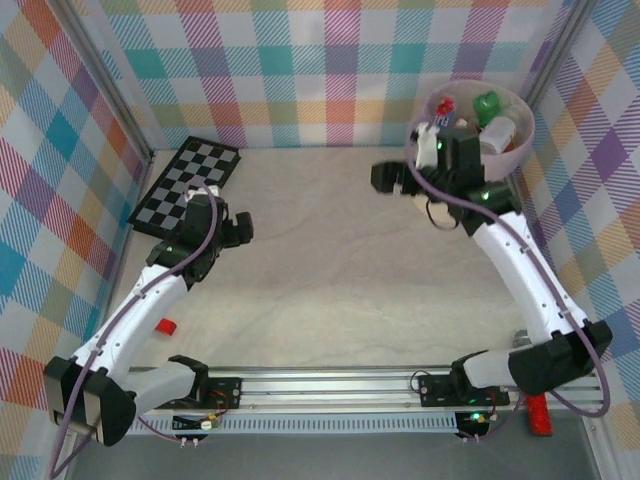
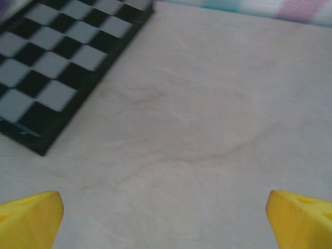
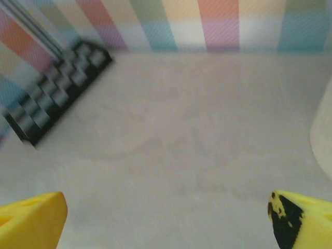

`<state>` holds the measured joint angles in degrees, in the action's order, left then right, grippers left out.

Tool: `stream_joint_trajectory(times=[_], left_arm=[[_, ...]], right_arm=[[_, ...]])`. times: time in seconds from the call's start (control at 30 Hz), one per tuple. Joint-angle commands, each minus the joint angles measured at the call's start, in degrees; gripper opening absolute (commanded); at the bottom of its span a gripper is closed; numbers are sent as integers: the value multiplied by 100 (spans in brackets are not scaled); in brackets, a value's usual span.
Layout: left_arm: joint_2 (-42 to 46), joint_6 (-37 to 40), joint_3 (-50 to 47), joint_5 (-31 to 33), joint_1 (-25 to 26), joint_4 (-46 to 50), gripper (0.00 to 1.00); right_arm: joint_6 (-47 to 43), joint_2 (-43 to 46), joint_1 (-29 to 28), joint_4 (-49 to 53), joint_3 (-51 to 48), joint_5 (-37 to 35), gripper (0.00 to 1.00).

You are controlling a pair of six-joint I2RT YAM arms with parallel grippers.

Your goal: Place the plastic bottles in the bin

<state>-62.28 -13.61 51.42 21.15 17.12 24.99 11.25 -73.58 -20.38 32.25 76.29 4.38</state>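
Note:
The bin (image 1: 524, 138), round with a pale pink liner, stands in the far right corner. Several plastic bottles lie inside it, among them a green one (image 1: 487, 105), a white one (image 1: 497, 133) and one with a red cap (image 1: 445, 105). My right gripper (image 1: 392, 178) hovers just left of the bin, pointing left. Its yellow fingertips (image 3: 31, 220) stand wide apart, so it is open over bare table, with the bin's cream wall (image 3: 324, 135) at the right edge. My left gripper (image 1: 234, 228) is open too, its fingertips (image 2: 28, 218) spread over bare table near the checkerboard.
A black-and-white checkerboard (image 1: 187, 185) lies at the far left against the wall, also seen as a checkerboard (image 2: 57, 67) from the left wrist. A small red thing (image 1: 166, 326) sits beside the left arm. A red object (image 1: 540, 415) lies off the table's front right.

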Motion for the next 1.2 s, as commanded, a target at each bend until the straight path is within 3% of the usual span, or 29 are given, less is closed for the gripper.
stream_joint_trajectory(times=[0.0, 0.13, 0.27, 0.5, 0.73, 0.83, 0.97, 1.17], left_arm=[[142, -9, -604, 882, -252, -484, 100], [114, 119, -1277, 1066, -402, -1434, 100], [-196, 487, -1644, 863, -447, -2242, 100], [-983, 993, -2136, 288, -500, -4071, 100], [-1771, 1040, -2502, 81, -569, -5651, 100], [-1809, 999, -2481, 218, -596, -5654, 100], [-1677, 1279, -2791, 25, -673, -6200, 100], [-1839, 1439, -2735, -416, -903, -6401, 100]], right_arm=[[-263, 574, 0, -589, -1389, -318, 99], [-223, 1016, 7, -1501, -2953, -1050, 99], [-240, 1061, 93, -2537, -4061, -1666, 99], [-709, 903, 469, -3203, -4430, -2220, 99], [-798, 86, 1070, -5247, -5085, -1647, 99], [-779, -317, 1249, -5759, -4944, -1325, 99], [-790, -907, 1354, -5588, -4427, -985, 99], [-718, -541, 1429, -6062, -4885, -1047, 99]])
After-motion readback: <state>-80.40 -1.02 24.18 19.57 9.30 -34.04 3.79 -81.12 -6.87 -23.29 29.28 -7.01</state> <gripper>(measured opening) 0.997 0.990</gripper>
